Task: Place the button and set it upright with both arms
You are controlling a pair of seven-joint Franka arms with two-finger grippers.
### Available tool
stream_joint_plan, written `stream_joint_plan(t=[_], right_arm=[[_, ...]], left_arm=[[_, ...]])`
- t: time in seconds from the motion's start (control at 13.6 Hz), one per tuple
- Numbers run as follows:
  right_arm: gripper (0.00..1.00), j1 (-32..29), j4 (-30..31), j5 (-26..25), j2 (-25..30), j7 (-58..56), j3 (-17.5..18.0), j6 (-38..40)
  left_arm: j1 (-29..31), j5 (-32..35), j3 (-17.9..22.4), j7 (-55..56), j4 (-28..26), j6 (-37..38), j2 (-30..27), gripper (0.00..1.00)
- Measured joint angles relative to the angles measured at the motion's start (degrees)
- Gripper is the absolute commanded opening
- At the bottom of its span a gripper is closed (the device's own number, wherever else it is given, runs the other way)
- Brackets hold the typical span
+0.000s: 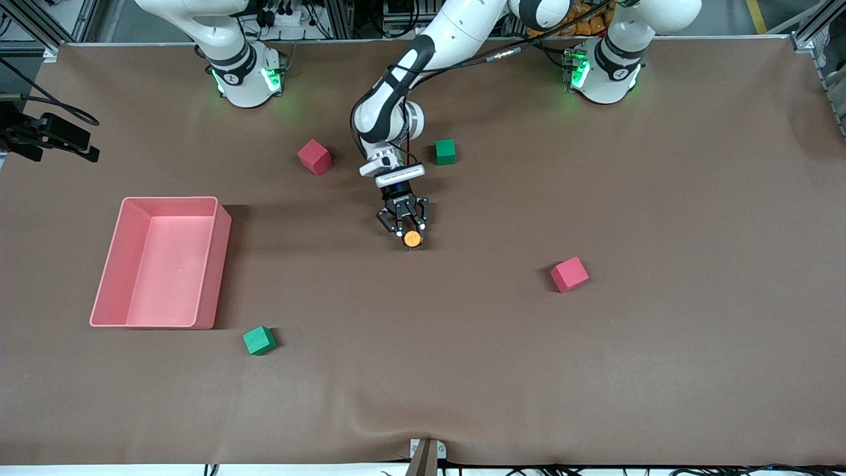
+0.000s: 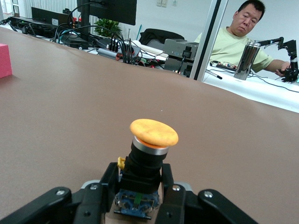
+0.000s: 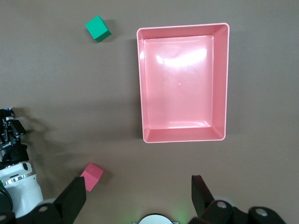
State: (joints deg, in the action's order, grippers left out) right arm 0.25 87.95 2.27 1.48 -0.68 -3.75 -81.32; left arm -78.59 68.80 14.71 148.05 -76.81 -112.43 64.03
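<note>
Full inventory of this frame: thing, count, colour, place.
button: 1, orange cap on black body, held in the left gripper near the table's middle
red cubes: 2, one near the right arm's base, one toward the left arm's end
green cubes: 2, one beside the left arm's wrist, one nearer the front camera than the bin
bin: 1, pink, toward the right arm's end
table: 1, brown cover
left gripper: black, jaws shut on the button
right gripper: black, jaws open, above the bin area, waiting
</note>
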Motion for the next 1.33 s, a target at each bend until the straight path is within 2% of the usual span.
stream_joint_plan(t=[0.07, 0.59, 0.88, 1.33], right_arm=[[1.0, 0.0, 0.0, 0.0, 0.0, 0.0, 0.0, 0.0], [1.0, 0.0, 0.0, 0.0, 0.0, 0.0, 0.0, 0.0], [1.0, 0.0, 0.0, 0.0, 0.0, 0.0, 0.0, 0.0], [1.0, 0.0, 0.0, 0.0, 0.0, 0.0, 0.0, 0.0]], left_arm=[[0.0, 0.0, 0.0, 0.0, 0.0, 0.0, 0.0, 1.0], [-0.2, 0.8, -0.2, 0.0, 0.4, 0.0, 0.0, 1.0], [-0.5, 0.8, -2.7, -1.7, 0.0, 0.3, -0.5, 1.0], [-0.6, -5.6, -4.7, -19.7, -2.8, 1.9, -6.4, 1.0]])
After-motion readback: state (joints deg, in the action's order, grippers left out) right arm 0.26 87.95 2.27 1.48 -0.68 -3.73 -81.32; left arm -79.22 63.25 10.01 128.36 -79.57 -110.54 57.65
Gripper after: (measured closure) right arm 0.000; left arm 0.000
